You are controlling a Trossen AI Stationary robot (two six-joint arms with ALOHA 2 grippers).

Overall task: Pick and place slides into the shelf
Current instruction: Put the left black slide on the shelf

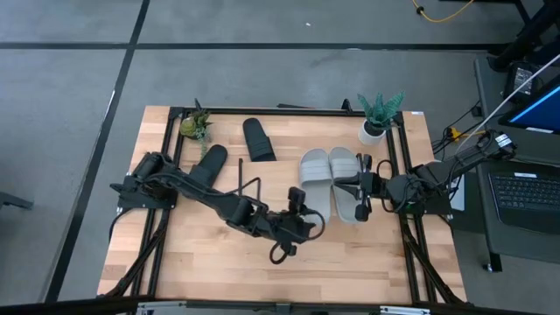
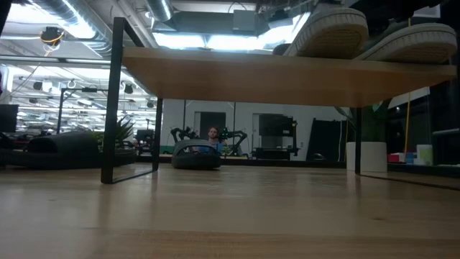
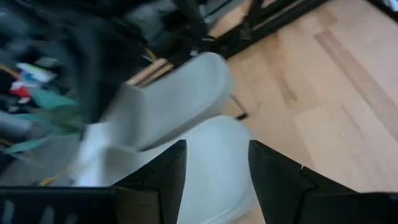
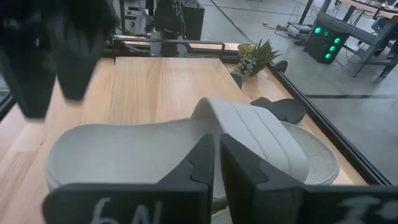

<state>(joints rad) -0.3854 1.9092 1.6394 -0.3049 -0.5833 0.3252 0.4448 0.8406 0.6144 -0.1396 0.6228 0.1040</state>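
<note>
Two light grey slides (image 1: 315,171) (image 1: 343,185) lie side by side, soles down, on the shelf (image 2: 251,75), whose black wire end frame (image 1: 250,184) stands to their left. Two black slides (image 1: 258,140) (image 1: 210,166) lie on the tabletop at the far left. My left gripper (image 3: 216,144) (image 1: 297,199) is open just above the near end of the left grey slide (image 3: 224,127), with nothing between its fingers. My right gripper (image 4: 217,146) (image 1: 359,188) is shut between the two grey slides. My right gripper comes nearly level from the table's right, its shut fingers (image 4: 202,158) at the left grey slide's inner edge beside the strap (image 4: 249,130). Its own body hides that edge, so I cannot tell whether it touches. The slide lies flat on the shelf.
A small plant (image 1: 194,122) stands at the far left corner and a potted plant in a white pot (image 1: 374,118) at the far right. Black frame rails run along both table sides. Bare wood lies near the front edge (image 1: 262,271).
</note>
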